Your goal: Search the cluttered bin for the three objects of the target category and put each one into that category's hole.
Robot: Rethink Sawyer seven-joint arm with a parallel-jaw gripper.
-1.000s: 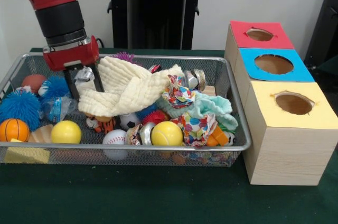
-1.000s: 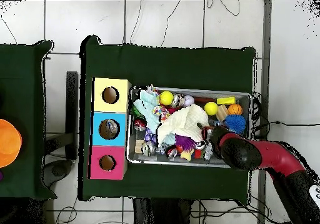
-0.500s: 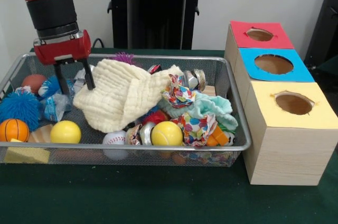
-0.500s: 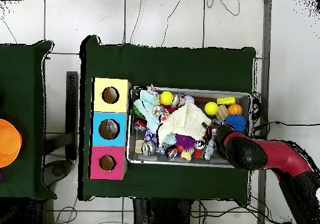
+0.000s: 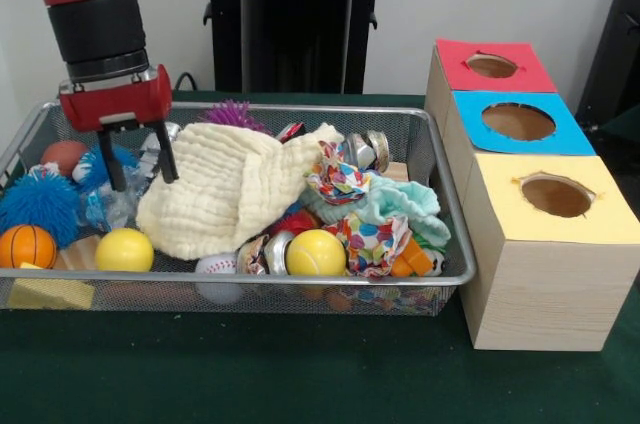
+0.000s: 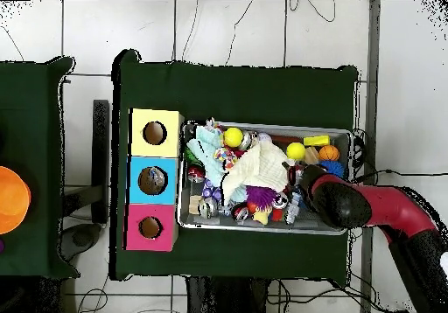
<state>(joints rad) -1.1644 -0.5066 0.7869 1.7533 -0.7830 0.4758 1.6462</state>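
Cream cloth [image 5: 235, 189] heaped mid wire bin [image 5: 440, 244] among balls, scraps. Hand [image 5: 138, 161] open, empty, fingers spread just left of cloth. Three holed boxes [image 5: 530, 194] right of bin.

Robotics lab, test-bench setup: red and black robot arm [image 5: 95, 14] over a green-clothed tabletop [image 5: 300, 374], wire mesh bin [image 5: 440, 194] heaped with toys, three wooden boxes [image 5: 540, 284] with colour-coded holed tops, cables [image 6: 306, 12] trailing across pale tiled floor [image 6: 227, 30], bare white wall behind
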